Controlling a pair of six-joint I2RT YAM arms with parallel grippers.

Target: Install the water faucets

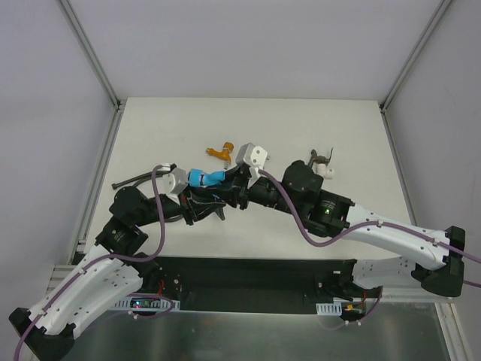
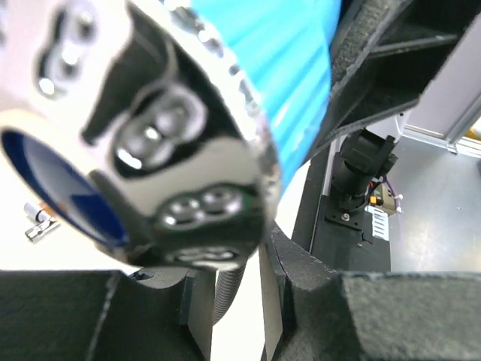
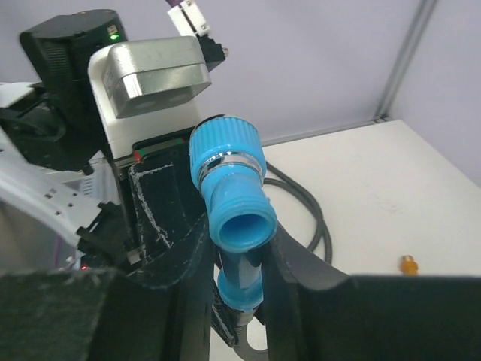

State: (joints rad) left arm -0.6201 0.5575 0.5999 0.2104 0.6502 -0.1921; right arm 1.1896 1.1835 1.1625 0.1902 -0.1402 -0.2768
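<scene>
While tight in right gripper (image 3: pixel 240 252) — faucet (image 3: pixel 225 162)

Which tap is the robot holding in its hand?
The bright blue tap, pinched in the right hand. The orange tap and the dark grey-brown tap just lie on the table, with no hand on them.

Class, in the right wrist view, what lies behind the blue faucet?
A dark hose curls on the table behind the blue faucet. Its near end shows between the fingers of the right gripper, as does the faucet's lower part.
</scene>
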